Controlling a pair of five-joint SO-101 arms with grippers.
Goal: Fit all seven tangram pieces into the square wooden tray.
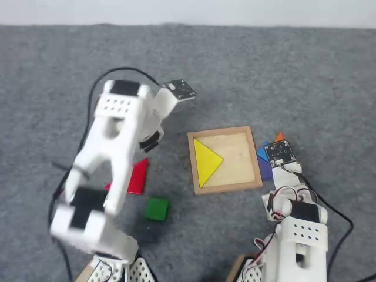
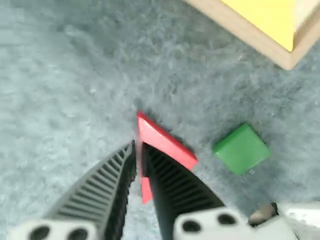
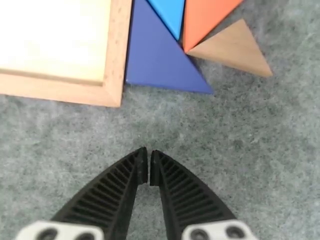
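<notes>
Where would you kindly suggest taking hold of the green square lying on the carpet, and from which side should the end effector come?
Grip the green square across two opposite straight edges, coming straight down from above. It lies flat on the carpet, apart from the red piece, so its sides look free. Its parallel edges should give a square, steady hold.

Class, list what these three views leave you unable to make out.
- High view: red piece lies partly under the left arm, so its outline is hidden.
- High view: the right arm's circuit board covers most of the pieces beside the tray.
- Right wrist view: the tray is cut off by the edge.
</notes>
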